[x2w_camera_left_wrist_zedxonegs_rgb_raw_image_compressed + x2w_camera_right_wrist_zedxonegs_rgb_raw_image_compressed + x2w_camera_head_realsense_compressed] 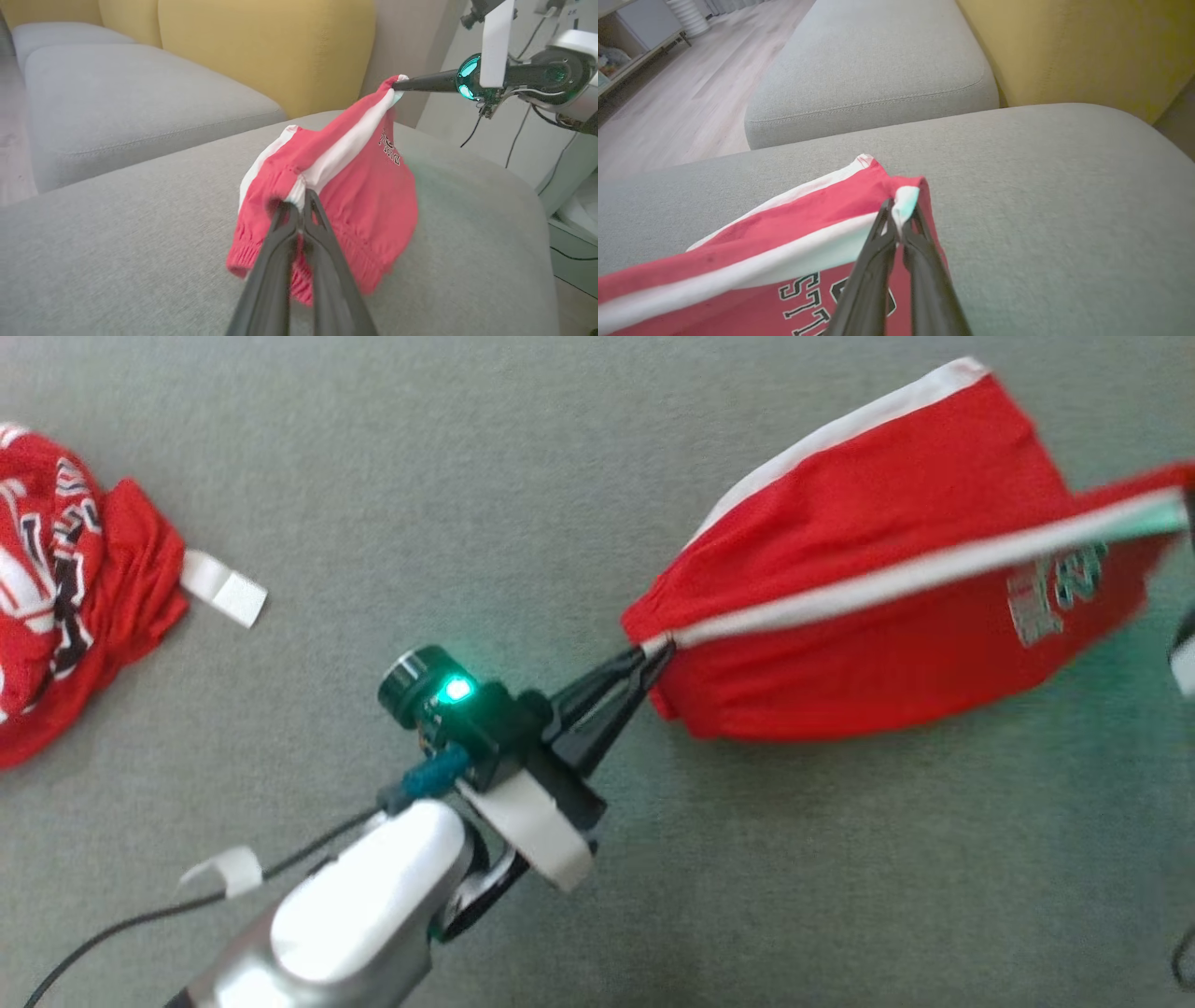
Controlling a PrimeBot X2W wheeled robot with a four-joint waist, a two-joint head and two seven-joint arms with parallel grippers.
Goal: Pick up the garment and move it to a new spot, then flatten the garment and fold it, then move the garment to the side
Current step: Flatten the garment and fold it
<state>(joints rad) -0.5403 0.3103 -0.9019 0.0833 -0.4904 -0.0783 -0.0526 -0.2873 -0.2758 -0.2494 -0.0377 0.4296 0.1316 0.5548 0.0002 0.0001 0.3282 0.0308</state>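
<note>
- The left fingers (648, 659) are pressed together on one end of the red shorts (868, 569), pinching the gathered waistband right where the white stripe (896, 581) begins.
- In the left wrist view the same fingers (302, 211) meet in a tight point with the cloth (359, 186) bunched over their tips.
- The right fingers (899, 228) are clamped on the other end of the stripe, at a corner of the shorts (752, 233). The left wrist view shows them (398, 85) holding that corner high, at about 1 o'clock.
- The shorts hang stretched between the two grips. In the head view their long axis runs from the middle out between 2 and 3 o'clock, with the stripe taut along it and the red cloth sagging below.
- They are held above the grey seat cushion (523, 476). I cannot tell whether the lower hem brushes it.
- The left arm (373, 896) comes in from 7 o'clock, with its fingers aimed at 2 o'clock and a green light (456, 689) lit at the wrist.
- A second red garment (65, 588) lies crumpled on the cushion at 9 o'clock, well apart.
- Yellow back cushions (266, 46) stand beyond.
</note>
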